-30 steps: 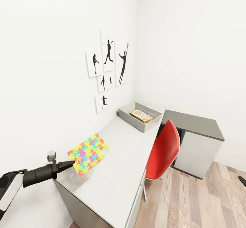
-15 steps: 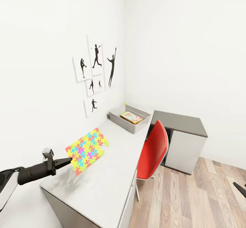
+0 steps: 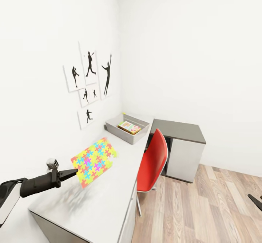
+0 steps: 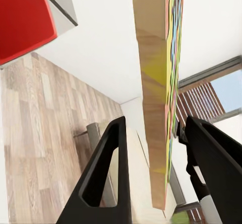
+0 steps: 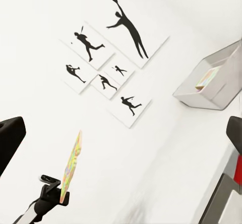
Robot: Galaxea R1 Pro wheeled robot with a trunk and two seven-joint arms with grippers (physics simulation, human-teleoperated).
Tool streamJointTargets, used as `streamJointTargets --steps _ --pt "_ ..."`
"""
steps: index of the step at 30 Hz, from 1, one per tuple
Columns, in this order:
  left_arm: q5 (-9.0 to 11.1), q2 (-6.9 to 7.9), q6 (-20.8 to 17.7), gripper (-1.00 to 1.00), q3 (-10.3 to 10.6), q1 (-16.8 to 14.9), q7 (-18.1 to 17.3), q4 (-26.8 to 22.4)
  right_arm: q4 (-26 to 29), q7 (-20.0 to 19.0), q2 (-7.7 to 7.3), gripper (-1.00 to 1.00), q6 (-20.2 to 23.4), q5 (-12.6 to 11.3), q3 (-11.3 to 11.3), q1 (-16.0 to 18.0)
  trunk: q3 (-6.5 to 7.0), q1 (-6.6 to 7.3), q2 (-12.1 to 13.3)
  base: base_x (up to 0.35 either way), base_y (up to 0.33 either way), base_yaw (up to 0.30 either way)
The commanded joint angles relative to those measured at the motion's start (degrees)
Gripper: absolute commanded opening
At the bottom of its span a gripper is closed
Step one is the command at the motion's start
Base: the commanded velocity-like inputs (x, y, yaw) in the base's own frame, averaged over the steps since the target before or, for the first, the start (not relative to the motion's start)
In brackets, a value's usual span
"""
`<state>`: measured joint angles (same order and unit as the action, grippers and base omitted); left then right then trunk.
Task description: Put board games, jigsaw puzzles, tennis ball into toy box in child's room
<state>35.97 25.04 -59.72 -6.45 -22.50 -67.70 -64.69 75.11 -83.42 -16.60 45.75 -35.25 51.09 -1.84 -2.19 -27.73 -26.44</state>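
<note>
My left gripper [image 3: 74, 173] is shut on one corner of a jigsaw puzzle [image 3: 94, 161], a thin square of yellow, green, pink and blue pieces. It hangs tilted above the white table [image 3: 109, 199]. In the left wrist view the puzzle [image 4: 156, 72] runs edge-on between the two black fingers [image 4: 108, 173]. The grey toy box [image 3: 115, 130] stands at the table's far end by the wall corner, with a flat colourful toy [image 3: 130, 127] inside; I cannot tell which toy it is. My right gripper [image 5: 121, 133] is open, facing the held puzzle [image 5: 72, 167] and the toy box [image 5: 217, 95]. The bed is out of view.
A red chair [image 3: 154, 161] stands pushed against the table's long side. A grey-topped cabinet [image 3: 180, 146] sits beyond it in the corner. Black silhouette pictures [image 3: 89, 86] hang on the wall over the table. Wood-plank floor [image 3: 203, 210] lies to the right.
The whole picture has slid left, so the camera has moved. The left gripper still holds the puzzle in about the same pose above the table.
</note>
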Motion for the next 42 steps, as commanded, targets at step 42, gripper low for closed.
streamJointTargets --steps 42 --pt "-0.18 -0.36 0.31 -1.0 -0.7 0.44 -0.04 0.0 0.08 12.47 -0.13 1.0 1.4 0.11 -0.33 0.27 1.86 0.85 1.52 0.002 -0.207 -0.084"
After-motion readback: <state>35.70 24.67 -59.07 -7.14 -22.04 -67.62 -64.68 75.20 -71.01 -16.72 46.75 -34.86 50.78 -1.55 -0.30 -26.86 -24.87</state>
